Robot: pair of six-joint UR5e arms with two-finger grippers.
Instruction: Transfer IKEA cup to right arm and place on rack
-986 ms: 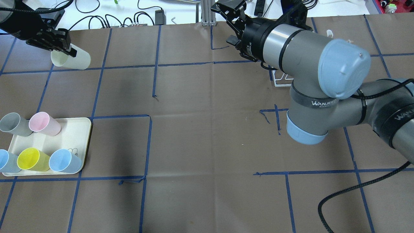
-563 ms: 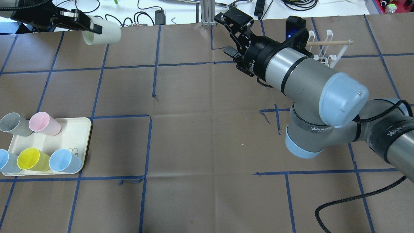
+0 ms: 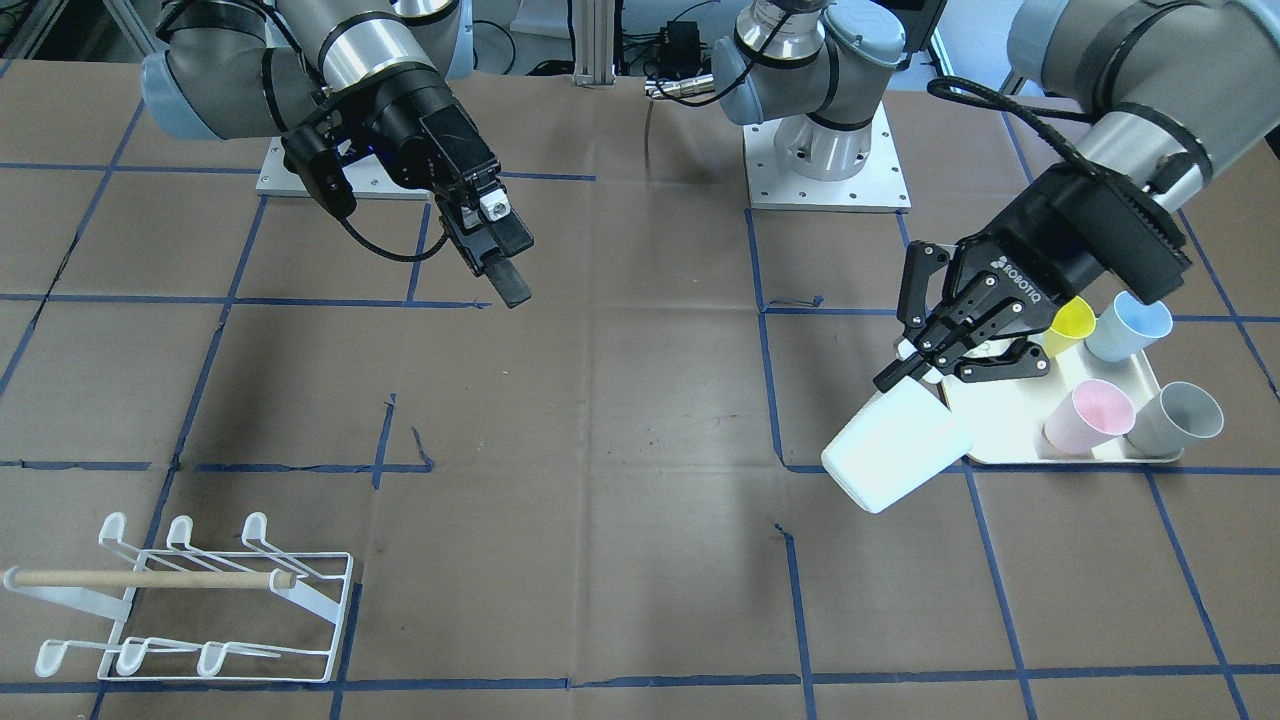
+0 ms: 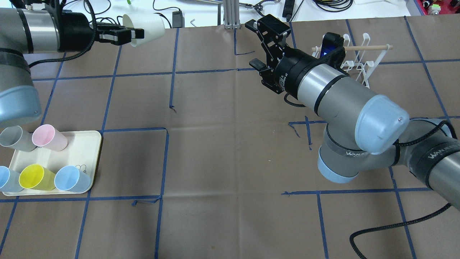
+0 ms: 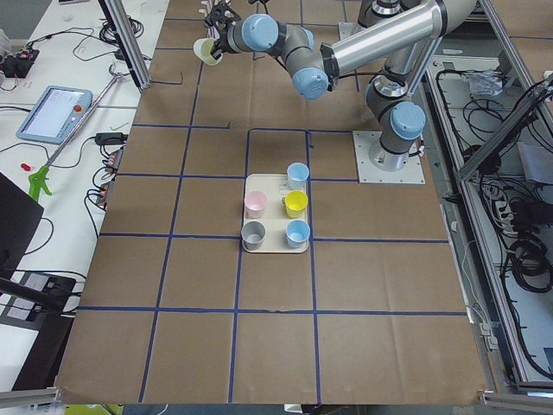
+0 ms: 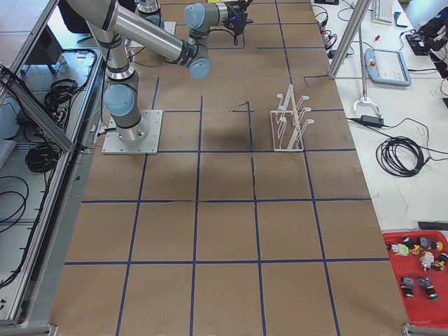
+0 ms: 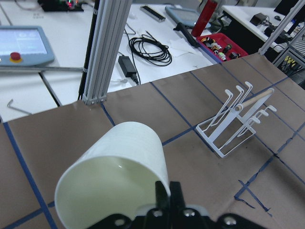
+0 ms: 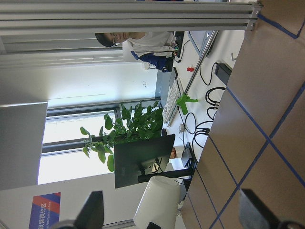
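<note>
My left gripper (image 4: 136, 34) is shut on the rim of a white IKEA cup (image 4: 151, 22) and holds it on its side in the air over the table's far left part. The same gripper (image 3: 925, 378) and cup (image 3: 895, 448) show in the front-facing view, and the cup (image 7: 114, 176) fills the lower left of the left wrist view. My right gripper (image 4: 264, 45) is open and empty, above the far middle of the table, apart from the cup. The cup (image 8: 157, 200) shows far off between its fingers. The white wire rack (image 4: 359, 59) stands at the far right and also shows in the front-facing view (image 3: 190, 600).
A cream tray (image 4: 82, 144) at the near left holds grey, pink, yellow and blue cups (image 4: 72, 178). An aluminium post (image 4: 228, 14) stands at the table's far edge. The right arm's elbow (image 4: 377, 122) hangs over the right half. Cables lie beyond the far edge.
My left gripper has carried the cup farther away and toward the middle. My right arm has swung, its gripper has come nearer, and the rack is now uncovered.
</note>
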